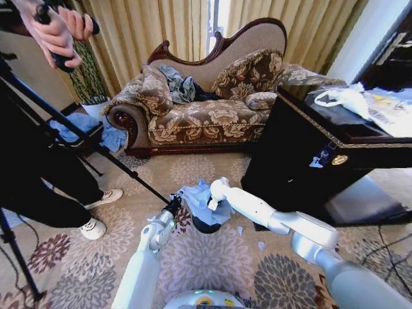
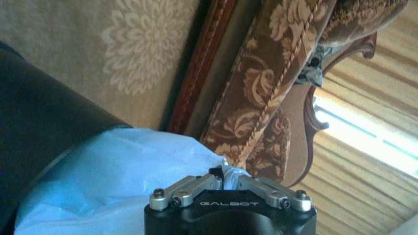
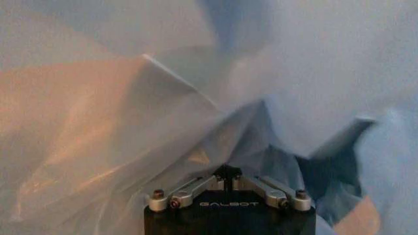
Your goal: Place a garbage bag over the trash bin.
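Head view: garbage bag, thin crinkly pale blue-white plastic, bunched in loose folds over the trash bin on the patterned floral carpet. Small dark curve of the black bin visible below the plastic; rim mostly hidden. Left claw at the bag's left edge, right claw at its right side, white arm segments reaching in from both lower corners. Behind: ornate sofa with carved dark wood frame and brown floral upholstery, well apart from the bin. Dark cabinet with gold trim on the right, just beside the bin area. Black tripod leg slanting down toward the left claw.

Left wrist view: left claw with jaws drawn together, pinching a fold of the bag. Smooth matte black curved wall of the bin beside the plastic, bag edge lying over it. Carpet medallion and sofa's red-brown wood base beyond.

Right wrist view: right claw with jaws drawn together, tips buried in the translucent film. Plastic creased in sharp ridges, warm carpet tone glowing through on one side, blue shadowed folds on the other. Whether a fold sits between the tips: cannot tell.
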Tool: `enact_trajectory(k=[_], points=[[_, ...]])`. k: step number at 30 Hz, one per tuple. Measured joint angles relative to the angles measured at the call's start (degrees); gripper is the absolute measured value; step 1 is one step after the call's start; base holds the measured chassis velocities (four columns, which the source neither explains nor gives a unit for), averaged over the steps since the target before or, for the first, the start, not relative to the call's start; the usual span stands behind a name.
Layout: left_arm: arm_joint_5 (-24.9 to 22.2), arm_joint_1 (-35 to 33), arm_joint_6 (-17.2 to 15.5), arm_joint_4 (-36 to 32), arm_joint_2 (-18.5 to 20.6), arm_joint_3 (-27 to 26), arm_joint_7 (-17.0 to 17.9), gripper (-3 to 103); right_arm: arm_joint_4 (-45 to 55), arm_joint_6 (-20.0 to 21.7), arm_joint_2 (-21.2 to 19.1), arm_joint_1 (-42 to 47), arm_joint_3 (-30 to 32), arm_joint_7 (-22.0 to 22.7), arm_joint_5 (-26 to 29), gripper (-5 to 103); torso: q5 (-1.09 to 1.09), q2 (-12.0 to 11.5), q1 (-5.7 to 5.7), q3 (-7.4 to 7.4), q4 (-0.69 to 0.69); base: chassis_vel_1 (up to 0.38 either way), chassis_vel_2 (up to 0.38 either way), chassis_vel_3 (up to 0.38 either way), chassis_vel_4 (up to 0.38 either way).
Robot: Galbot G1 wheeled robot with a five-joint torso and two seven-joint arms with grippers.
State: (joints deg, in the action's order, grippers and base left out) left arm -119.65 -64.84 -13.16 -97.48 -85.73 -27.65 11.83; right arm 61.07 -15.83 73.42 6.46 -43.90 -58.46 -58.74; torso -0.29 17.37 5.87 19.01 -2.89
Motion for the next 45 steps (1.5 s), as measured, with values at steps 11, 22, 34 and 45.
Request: enact_trajectory(k=[11,22,34,45], points=[[1.86,5.54,0.92,4.99,-1.57,4.53,2.43,0,2.31,-0.98,-2.28,2.34,0.81,-2.94,1.52,0,0.01,0.0,0.0,0.0,-0.01,0.0,0.0,0.0,0.0],[1.67,3.27,1.35,6.15,-2.55,2.8,3.67,0,-1.54,-2.69,1.04,3.56,2.04,-2.28,2.09,0,0.0,0.0,-0.01,0.0,0.01,0.0,0.0,0.0,0.0],[2.31,5.23,1.81,10.1,-3.31,2.5,4.99,0,-10.5,-5.94,6.17,3.7,4.31,1.64,-1.29,0,0.0,0.0,0.0,0.0,-0.01,0.0,0.0,0.0,0.0],[3.29,4.88,1.61,8.71,-4.43,4.85,4.77,0,-14.1,-6.5,7.76,3.89,5.58,3.48,-3.68,0,0.0,0.0,0.0,0.0,0.0,0.0,0.0,0.0,0.0]])
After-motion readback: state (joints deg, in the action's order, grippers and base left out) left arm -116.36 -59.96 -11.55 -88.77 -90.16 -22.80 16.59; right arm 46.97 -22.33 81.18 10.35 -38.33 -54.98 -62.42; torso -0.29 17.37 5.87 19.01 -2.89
